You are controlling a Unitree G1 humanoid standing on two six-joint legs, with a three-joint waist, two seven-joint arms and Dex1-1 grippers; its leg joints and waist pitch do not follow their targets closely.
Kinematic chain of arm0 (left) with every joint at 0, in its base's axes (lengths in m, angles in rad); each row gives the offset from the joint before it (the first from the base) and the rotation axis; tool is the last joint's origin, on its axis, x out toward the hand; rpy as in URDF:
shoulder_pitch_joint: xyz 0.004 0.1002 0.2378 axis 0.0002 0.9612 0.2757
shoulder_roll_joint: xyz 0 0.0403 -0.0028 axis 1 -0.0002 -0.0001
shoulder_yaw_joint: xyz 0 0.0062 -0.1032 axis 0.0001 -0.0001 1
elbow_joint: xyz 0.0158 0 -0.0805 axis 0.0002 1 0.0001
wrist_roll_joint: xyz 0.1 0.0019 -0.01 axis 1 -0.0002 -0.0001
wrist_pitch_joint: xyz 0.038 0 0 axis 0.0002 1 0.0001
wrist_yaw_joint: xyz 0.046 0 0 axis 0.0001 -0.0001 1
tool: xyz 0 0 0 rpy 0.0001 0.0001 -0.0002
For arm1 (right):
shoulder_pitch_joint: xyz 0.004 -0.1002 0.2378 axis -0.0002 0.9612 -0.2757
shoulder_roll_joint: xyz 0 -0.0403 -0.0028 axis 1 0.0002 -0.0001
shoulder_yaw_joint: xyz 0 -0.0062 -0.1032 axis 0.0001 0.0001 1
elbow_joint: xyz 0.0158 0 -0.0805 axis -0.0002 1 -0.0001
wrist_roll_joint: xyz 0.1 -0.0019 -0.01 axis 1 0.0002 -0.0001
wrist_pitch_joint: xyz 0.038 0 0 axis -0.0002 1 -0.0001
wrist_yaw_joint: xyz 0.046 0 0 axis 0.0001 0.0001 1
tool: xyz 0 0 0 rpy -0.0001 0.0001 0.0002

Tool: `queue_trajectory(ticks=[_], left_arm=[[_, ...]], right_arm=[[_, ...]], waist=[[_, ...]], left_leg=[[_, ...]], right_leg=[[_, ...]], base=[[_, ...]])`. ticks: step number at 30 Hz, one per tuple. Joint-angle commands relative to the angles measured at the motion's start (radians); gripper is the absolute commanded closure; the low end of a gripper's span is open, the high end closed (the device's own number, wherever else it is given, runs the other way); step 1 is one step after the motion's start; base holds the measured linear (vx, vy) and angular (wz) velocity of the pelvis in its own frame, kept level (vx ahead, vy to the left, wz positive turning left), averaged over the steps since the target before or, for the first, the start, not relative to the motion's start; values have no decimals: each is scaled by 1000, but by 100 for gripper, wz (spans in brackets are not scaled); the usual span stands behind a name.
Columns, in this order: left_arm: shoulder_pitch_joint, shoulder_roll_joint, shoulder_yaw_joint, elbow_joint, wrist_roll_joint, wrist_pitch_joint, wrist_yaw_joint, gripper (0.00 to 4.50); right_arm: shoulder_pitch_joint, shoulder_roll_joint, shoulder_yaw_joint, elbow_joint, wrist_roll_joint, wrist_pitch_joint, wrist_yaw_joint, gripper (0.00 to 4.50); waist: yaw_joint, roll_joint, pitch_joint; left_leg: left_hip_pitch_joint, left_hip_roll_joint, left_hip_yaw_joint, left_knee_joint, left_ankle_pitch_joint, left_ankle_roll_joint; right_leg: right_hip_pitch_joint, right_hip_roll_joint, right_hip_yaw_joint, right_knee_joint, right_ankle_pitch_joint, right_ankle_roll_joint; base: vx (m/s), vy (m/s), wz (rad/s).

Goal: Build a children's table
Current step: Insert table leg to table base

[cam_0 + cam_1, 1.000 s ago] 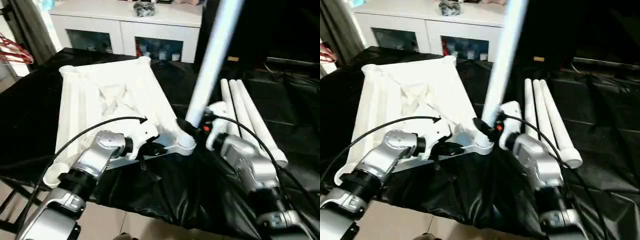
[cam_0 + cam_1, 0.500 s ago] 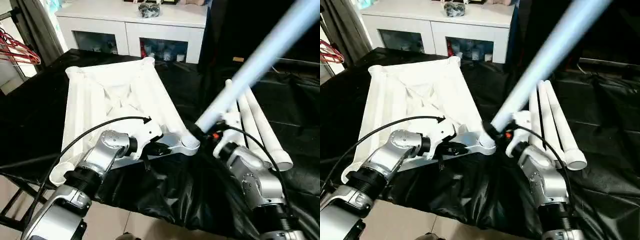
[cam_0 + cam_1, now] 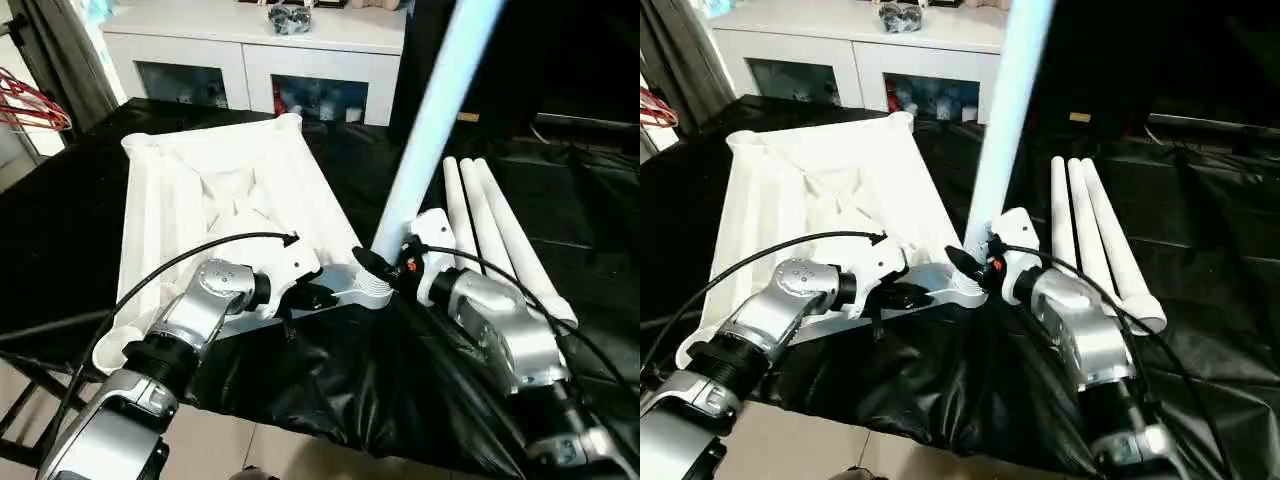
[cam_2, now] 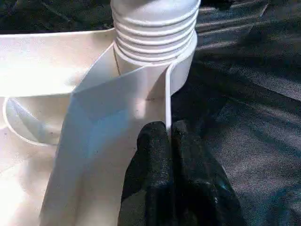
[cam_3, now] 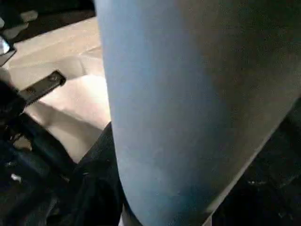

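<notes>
Now, at the far left, the white plastic rectangular tabletop [image 3: 215, 195] lies ribbed underside up on the black-covered work table [image 3: 60, 240], its near corner hanging close to the table's front edge. The left gripper [image 4: 170, 136] has its two black fingers [image 4: 153, 155] pinched narrow onto a thin upright rib of the tabletop's rim, right beside the ribbed round corner socket [image 3: 372, 285], pinning that corner down.

Moving right, the long white tubular leg [image 3: 430, 110] rises out of that socket and leans only a little away from the robot. Half a second ago it slanted steeply toward the robot's right; it has since swung back to near upright, much as it stood a second ago. I read this as rocking the leg to work its end deeper into the socket, so the first leg looks to be seating and is probably not yet fully home.

The right gripper [image 3: 385, 262] holds the leg low, just above the socket, its fingers spread about halfway around the tube; in the right wrist view the tube fills the space between them.

Further right, three more white tubular legs [image 3: 490, 230] lie side by side on the black cover, touching one another and near the right forearm, waiting for the other three sockets.
</notes>
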Motion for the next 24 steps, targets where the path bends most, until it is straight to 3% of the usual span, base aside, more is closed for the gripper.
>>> queue_trajectory(ticks=[1, 4, 10, 11, 13, 16, 24], left_arm=[[-8, 21, 29, -39, 8, -15, 12, 450], [6, 39, 16, -77, 1, -14, -30, 450], [37, 86, -6, -181, -19, 2, -120, 450], [42, 98, -11, -201, -16, 4, -130, 450], [46, 107, -13, -216, -14, 7, -137, 450], [56, 123, -6, -252, -17, 30, -144, 450], [87, 146, 3, -321, -15, 79, -135, 450]], right_arm=[[33, -6, 54, 83, -14, 44, 65, 261], [23, -19, 58, 113, -3, 39, 122, 261], [17, -61, 76, 135, 8, 25, 245, 261], [17, -73, 81, 141, 7, 14, 274, 261], [17, -82, 85, 146, 3, 4, 299, 261], [22, -97, 100, 139, -4, -19, 339, 261], [26, -100, 101, 138, 0, -40, 378, 261]], waist=[[-5, -11, -49], [-5, -11, -52], [-1, -19, -50], [2, -19, -48], [3, -18, -48], [2, -23, -41], [2, -26, -32]], left_leg=[[24, 75, -38, -93, -284, 0], [21, 74, -36, -91, -258, 7], [15, 78, -32, -90, -167, 44], [21, 79, -27, -88, -151, 54], [21, 79, -26, -88, -134, 61], [20, 80, -27, -91, -137, 66], [25, 84, -27, -97, -178, 42]], right_leg=[[21, -117, 52, -98, -411, -162], [26, -118, 52, -94, -377, -170], [37, -116, 48, -76, -190, -217], [32, -114, 47, -77, -150, -225], [35, -112, 43, -70, -94, -243], [37, -113, 40, -69, -79, -249], [38, -116, 38, -78, -159, -241]], base=[[0, 0, 0], [0, 0, 0], [0, 0, 0], [0, 0, 0], [0, 0, 0], [0, 0, 0], [0, 0, 0]])
